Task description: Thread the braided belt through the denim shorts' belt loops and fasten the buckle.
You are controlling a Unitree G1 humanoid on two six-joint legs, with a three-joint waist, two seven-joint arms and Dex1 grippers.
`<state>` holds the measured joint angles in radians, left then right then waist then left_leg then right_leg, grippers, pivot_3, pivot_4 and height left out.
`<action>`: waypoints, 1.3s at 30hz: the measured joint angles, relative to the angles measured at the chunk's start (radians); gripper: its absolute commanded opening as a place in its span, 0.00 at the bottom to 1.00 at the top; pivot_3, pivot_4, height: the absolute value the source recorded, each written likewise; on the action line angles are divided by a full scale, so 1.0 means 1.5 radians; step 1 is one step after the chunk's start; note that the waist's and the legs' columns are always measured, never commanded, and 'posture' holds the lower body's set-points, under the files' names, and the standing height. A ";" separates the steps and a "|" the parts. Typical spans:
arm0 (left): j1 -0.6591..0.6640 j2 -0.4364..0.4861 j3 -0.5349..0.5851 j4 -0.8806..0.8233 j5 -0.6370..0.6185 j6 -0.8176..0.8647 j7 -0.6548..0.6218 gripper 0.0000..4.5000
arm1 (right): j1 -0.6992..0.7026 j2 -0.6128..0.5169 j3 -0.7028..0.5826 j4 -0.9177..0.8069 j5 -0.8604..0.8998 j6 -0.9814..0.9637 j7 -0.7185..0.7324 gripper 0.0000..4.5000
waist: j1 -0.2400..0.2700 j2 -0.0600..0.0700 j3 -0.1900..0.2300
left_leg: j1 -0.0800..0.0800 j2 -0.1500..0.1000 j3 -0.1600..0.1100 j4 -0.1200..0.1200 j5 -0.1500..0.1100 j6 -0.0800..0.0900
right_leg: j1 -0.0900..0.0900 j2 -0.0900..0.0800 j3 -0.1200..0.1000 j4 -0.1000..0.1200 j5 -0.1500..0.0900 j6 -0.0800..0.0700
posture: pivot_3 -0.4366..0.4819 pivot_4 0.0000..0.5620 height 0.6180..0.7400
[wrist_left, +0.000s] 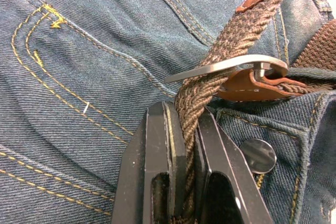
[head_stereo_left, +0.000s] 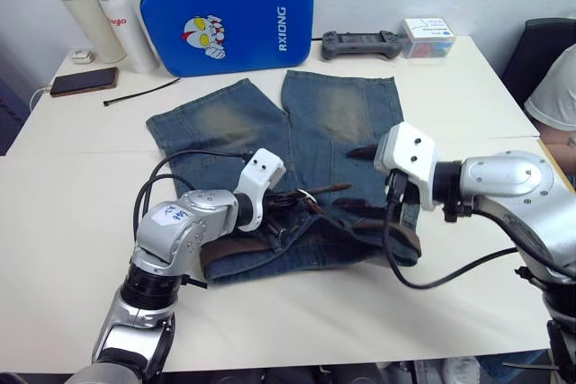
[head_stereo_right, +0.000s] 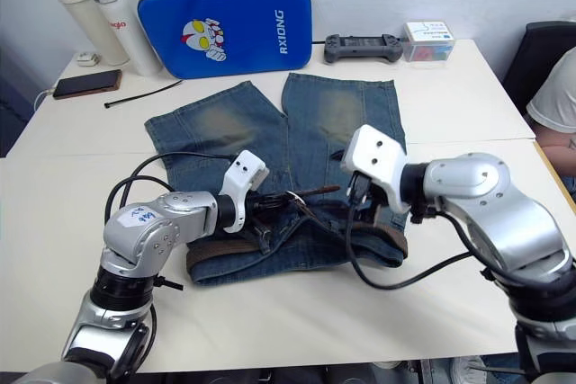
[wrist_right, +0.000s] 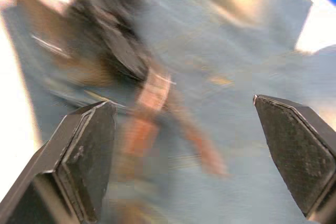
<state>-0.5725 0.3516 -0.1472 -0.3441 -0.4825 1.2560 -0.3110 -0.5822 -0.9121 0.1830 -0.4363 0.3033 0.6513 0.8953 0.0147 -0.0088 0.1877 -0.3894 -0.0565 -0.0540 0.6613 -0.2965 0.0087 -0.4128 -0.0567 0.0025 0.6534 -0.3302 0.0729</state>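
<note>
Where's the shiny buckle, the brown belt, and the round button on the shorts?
buckle [wrist_left: 226,65], left wrist view, on its silver frame bar.
braided belt [wrist_left: 220,45], left wrist view, on the woven strap above the buckle.
button [wrist_left: 257,156], left wrist view, on its middle.

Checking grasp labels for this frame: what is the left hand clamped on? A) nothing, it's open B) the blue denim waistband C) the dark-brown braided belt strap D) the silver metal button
C: in the left wrist view the left hand has its two black fingers shut on the dark-brown braided belt strap, just short of the silver rectangular buckle.
</note>
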 measured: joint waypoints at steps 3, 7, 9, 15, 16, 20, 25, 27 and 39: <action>-0.001 0.000 0.000 0.001 0.002 0.000 0.000 0.00 | 0.001 0.037 0.045 0.062 -0.058 -0.076 0.000 0.99 | 0.002 0.000 0.000 | 0.000 0.000 0.000 0.000 0.000 0.000 | 0.000 0.000 0.001 0.000 0.000 0.000 | 0.48 0.27 1.00; -0.004 -0.001 0.001 0.000 0.002 0.002 0.000 0.00 | -0.008 0.075 0.078 0.120 -0.106 -0.138 0.000 0.99 | 0.003 0.000 0.000 | 0.000 0.000 0.001 0.001 0.000 0.000 | -0.001 0.000 0.001 0.001 0.000 0.000 | 0.48 0.27 1.00; -0.004 -0.001 0.002 0.000 0.002 0.003 0.000 0.00 | -0.020 0.092 0.084 0.141 -0.119 -0.153 0.003 0.88 | 0.003 0.000 0.000 | 0.000 0.000 0.001 0.001 0.000 0.000 | -0.001 0.000 0.001 0.001 0.000 0.000 | 0.48 0.27 1.00; -0.006 -0.001 0.002 -0.001 0.002 0.006 0.000 0.00 | -0.023 0.104 0.084 0.145 -0.133 -0.172 0.028 0.33 | 0.005 0.000 0.000 | 0.000 0.000 0.001 0.001 0.000 0.000 | 0.000 0.000 0.001 0.001 0.000 0.000 | 0.48 0.27 1.00; -0.006 -0.001 0.003 -0.001 0.002 0.006 0.000 0.00 | -0.023 0.104 0.084 0.145 -0.135 -0.173 0.032 0.22 | 0.005 0.000 0.000 | 0.000 0.000 0.001 0.001 0.000 0.000 | -0.001 0.000 0.001 0.001 0.000 0.000 | 0.48 0.27 1.00; -0.009 -0.001 0.008 0.000 0.002 0.006 -0.001 0.00 | -0.018 0.104 0.084 0.145 -0.137 -0.175 0.047 0.02 | 0.005 0.000 0.000 | 0.000 0.000 0.001 0.001 0.000 0.000 | -0.001 0.000 0.001 0.001 0.000 0.000 | 0.48 0.27 1.00; -0.010 -0.001 0.013 0.000 0.001 0.006 -0.008 0.00 | -0.018 0.104 0.084 0.154 -0.143 -0.189 0.055 0.02 | 0.004 0.000 0.000 | 0.000 0.000 0.001 0.001 0.000 0.000 | -0.001 0.000 0.001 0.001 0.000 0.000 | 0.48 0.27 1.00; -0.011 0.000 0.016 0.000 0.001 0.006 -0.009 0.00 | -0.019 0.106 0.084 0.158 -0.147 -0.196 0.057 0.02 | 0.005 0.000 0.000 | 0.000 0.000 0.001 0.001 0.000 0.000 | -0.001 0.000 0.001 0.001 0.000 0.000 | 0.48 0.27 1.00; 0.003 0.137 0.171 -0.055 -0.114 0.035 -0.136 0.99 | -0.024 0.101 0.081 0.199 -0.173 -0.234 0.090 0.00 | 0.001 0.000 0.000 | 0.000 0.001 0.001 0.001 0.000 0.000 | -0.001 0.000 0.001 0.001 0.000 0.000 | 0.48 0.27 1.00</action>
<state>-0.5674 0.5571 0.1096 -0.4269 -0.6534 1.3087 -0.5149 -0.6177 -0.7605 0.3052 -0.1374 0.0437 0.2997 1.0299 0.0159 -0.0091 0.1879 -0.3894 -0.0557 -0.0529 0.6622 -0.2965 0.0084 -0.4137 -0.0561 0.0034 0.6545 -0.3301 0.0731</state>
